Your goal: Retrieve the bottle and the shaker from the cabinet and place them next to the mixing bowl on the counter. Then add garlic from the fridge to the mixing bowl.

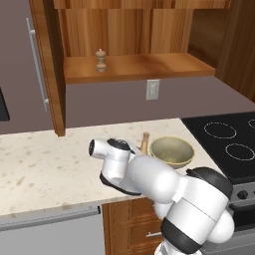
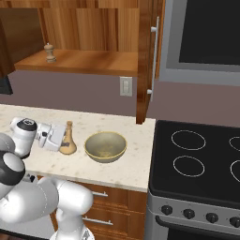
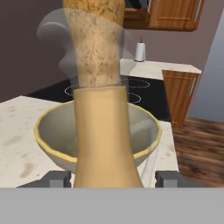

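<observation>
There is one bottle (image 2: 68, 139), one shaker (image 2: 48, 53) and one mixing bowl (image 2: 105, 146). There is one gripper (image 2: 62, 138) too.

The bottle is tan with a thin neck and a cork top. It is standing up on the counter (image 2: 136, 166). In the hand view the bottle (image 3: 101, 109) is sitting right between the two dark fingertips (image 3: 56, 179), very close to the camera. One fingertip is showing on each side of its fat bottom part. The fingers are looking open around the bottle, so the gripper is not holding the bottle.

The mixing bowl is just past the bottle, on the far side from the gripper. In the hand view the bowl (image 3: 48, 131) is peeking out behind the bottle on both sides. The bowl is yellowish with a gold rim. Nothing is lying inside it. In the left base view the bottle (image 1: 145, 142) is poking up just beside the bowl (image 1: 172, 151), with the white arm in front.

The shaker is small and brown, with a knob on top. It is standing alone on the shelf (image 2: 84, 62) of the open cabinet, high above the gripper and well apart from it. In the left base view the shaker (image 1: 101, 60) is standing upright on that same shelf.

The stove (image 2: 197, 159) is sitting past the bowl, farther from the gripper. It is black with ring marks on top.
</observation>
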Controlling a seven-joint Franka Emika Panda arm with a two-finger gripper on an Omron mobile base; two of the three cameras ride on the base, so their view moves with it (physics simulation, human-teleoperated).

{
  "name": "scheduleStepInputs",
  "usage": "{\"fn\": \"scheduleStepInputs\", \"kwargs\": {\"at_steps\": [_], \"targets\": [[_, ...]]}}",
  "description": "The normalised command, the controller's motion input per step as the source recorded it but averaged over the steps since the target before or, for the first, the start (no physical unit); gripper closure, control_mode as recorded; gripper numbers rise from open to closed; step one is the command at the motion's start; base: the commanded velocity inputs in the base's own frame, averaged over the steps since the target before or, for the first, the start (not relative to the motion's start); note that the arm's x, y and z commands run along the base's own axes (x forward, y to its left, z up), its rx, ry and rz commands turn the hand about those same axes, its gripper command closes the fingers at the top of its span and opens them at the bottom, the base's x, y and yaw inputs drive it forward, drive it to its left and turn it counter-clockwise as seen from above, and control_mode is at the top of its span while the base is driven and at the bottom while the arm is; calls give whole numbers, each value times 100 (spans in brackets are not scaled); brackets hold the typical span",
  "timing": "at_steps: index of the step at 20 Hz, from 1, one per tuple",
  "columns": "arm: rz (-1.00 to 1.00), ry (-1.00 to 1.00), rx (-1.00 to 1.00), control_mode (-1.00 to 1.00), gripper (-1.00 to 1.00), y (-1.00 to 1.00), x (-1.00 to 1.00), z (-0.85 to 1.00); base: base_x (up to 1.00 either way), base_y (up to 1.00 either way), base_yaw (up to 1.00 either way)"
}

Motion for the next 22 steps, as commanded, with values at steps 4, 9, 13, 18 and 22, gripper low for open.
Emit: {"fn": "scheduleStepInputs", "kwargs": {"at_steps": [4, 9, 13, 18, 22], "targets": [[-1, 0, 0, -100, 100, 0, 0, -8, 0, 0, 0], [-2, -2, -2, -100, 100, 0, 4, -2, 0, 0, 0], [-3, 0, -2, -100, 100, 0, 32, 0, 0, 0, 0], [-3, 0, 0, -100, 100, 0, 32, 0, 0, 0, 0], [-1, 0, 0, -100, 100, 0, 22, 0, 0, 0, 0]]}}
